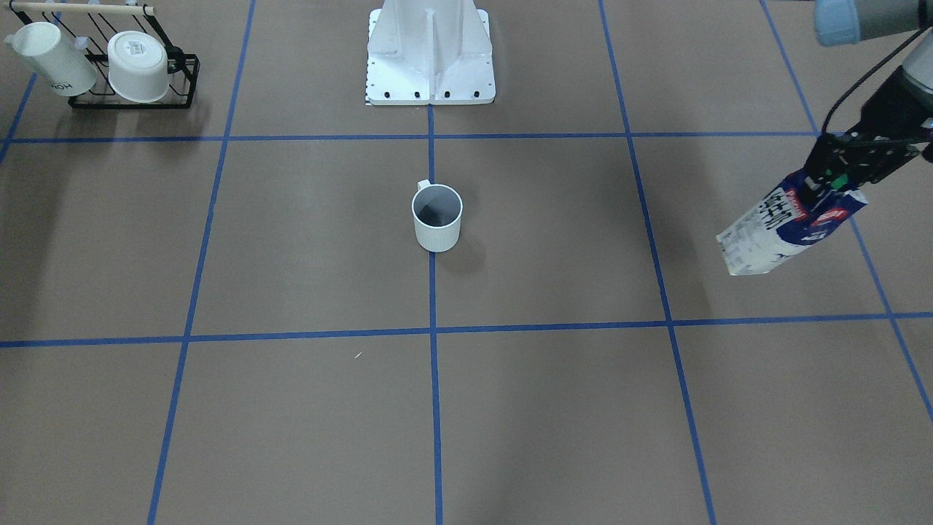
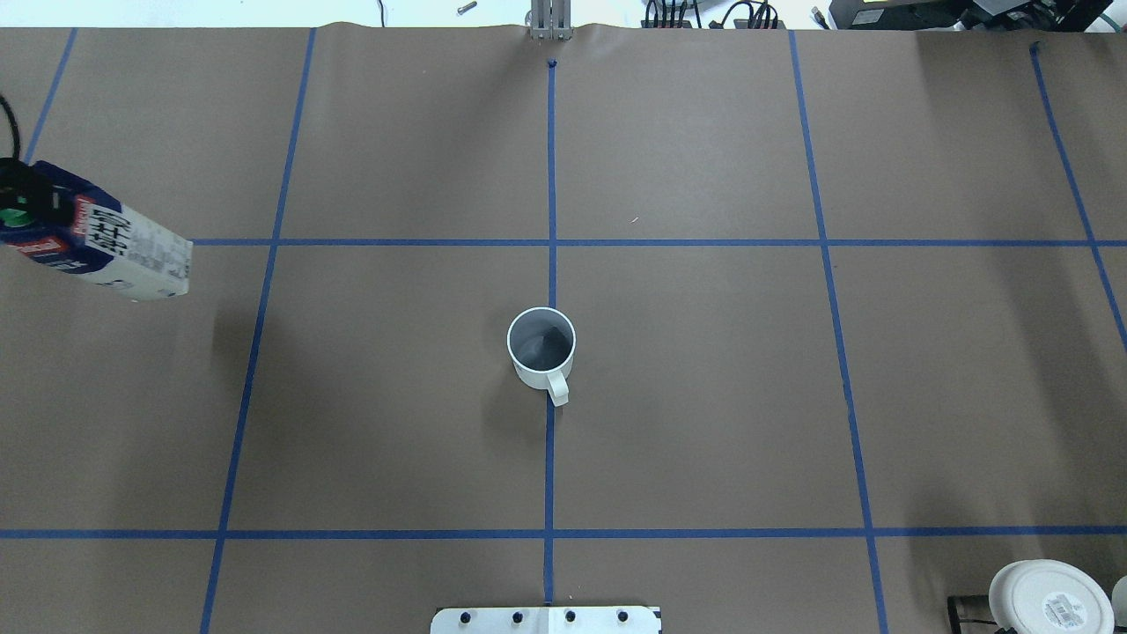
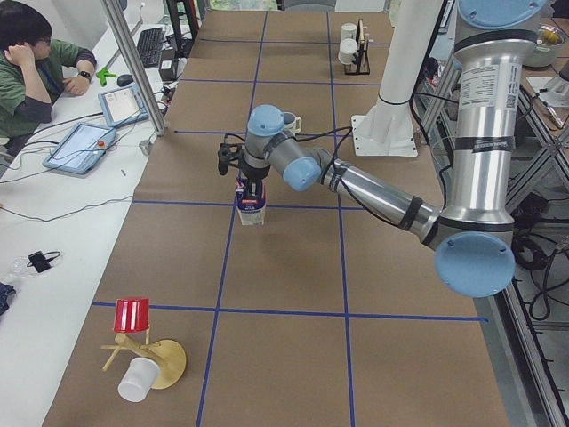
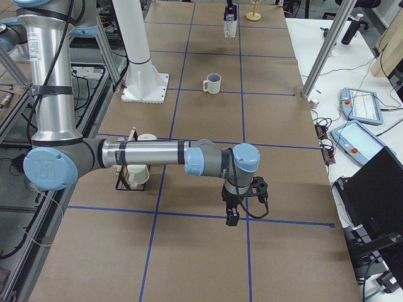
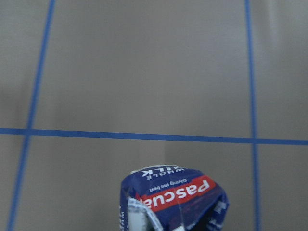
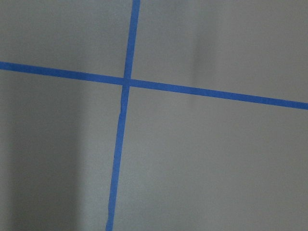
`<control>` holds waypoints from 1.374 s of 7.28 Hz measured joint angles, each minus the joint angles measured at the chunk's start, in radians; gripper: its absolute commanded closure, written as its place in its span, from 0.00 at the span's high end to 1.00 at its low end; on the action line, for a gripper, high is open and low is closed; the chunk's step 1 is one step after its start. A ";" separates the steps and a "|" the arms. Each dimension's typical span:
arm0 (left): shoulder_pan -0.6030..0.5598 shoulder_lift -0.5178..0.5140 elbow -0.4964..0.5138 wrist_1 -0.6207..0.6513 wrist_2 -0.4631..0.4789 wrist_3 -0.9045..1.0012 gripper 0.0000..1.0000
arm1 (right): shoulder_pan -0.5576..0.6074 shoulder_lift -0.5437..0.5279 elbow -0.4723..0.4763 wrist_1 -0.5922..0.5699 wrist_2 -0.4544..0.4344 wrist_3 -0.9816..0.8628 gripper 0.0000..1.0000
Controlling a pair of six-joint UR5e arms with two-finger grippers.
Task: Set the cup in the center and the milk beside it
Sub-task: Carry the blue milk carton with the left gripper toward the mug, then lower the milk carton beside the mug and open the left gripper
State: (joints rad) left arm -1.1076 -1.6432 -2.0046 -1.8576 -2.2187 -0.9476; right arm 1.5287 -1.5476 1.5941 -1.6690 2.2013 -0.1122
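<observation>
The cup (image 1: 437, 219), a small plain white cylindrical mug with a dark grey inside, stands upright at the middle of the bench. It sits on the blue tape line (image 1: 433, 292) that splits the matte brown surface (image 1: 547, 240), and its loop handle is turned toward the robot's edge.

The milk carton (image 1: 787, 226), dark blue above and white below with a green cap and a red logo, is well apart from the cup, near the bench end on the robot's left. The left gripper (image 1: 831, 182) pinches the carton at its top, and the base looks clear of the surface.

The right gripper (image 4: 233, 214) hangs over a tape crossing near the opposite end. I cannot tell whether its fingers are spread or pressed together.

A black wire rack (image 1: 182, 80) holding two white cups stands in the corner on the robot's right.
</observation>
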 measured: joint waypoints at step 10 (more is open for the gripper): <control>0.591 -0.639 0.109 0.498 0.420 -0.356 0.56 | 0.000 0.000 -0.016 0.000 0.000 0.000 1.00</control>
State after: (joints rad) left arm -0.5163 -2.2821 -1.8961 -1.3595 -1.7987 -1.3038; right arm 1.5291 -1.5478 1.5779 -1.6694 2.2013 -0.1120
